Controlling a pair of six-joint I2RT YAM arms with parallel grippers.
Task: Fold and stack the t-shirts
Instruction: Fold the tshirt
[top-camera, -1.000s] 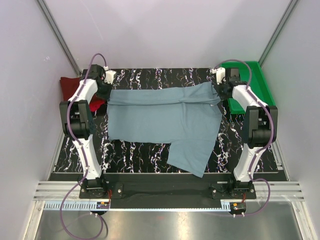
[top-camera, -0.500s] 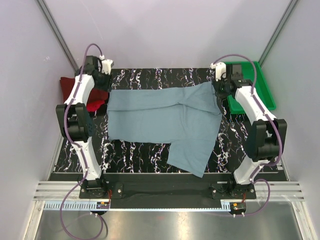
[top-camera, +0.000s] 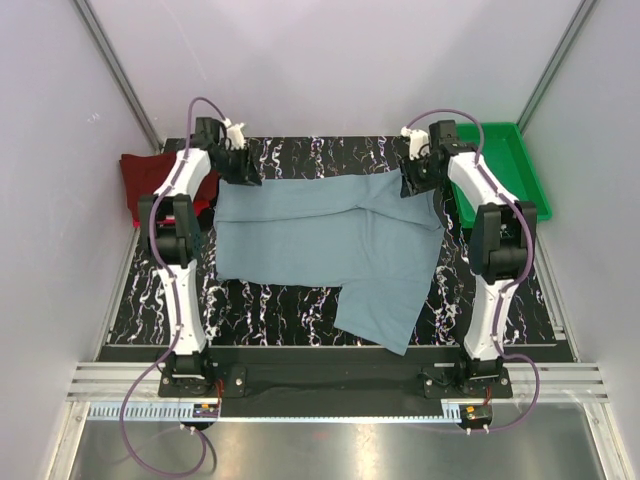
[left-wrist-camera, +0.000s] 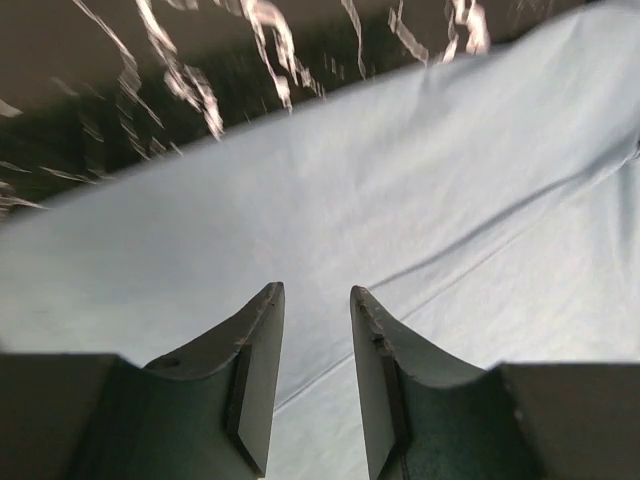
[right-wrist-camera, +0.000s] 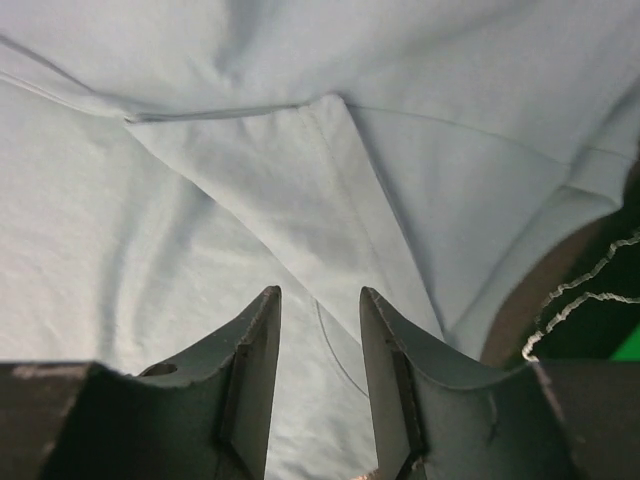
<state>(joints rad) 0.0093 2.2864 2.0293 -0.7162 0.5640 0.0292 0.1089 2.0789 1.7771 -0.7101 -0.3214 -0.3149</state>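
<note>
Both jaws part-open, empty, over the shirt (top-camera: 330, 230) spread on the table (top-camera: 280, 300): mid-fold, I judge; next I need firm edge grips.

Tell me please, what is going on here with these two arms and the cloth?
Two robot arms are working on a grey-blue t-shirt spread on the marbled table, partly folded, with one flap reaching toward the near edge. The left gripper and the right gripper hover over its far corners, jaws apart, holding nothing. A maroon shirt lies at the far left and a green tray at the far right.
</note>
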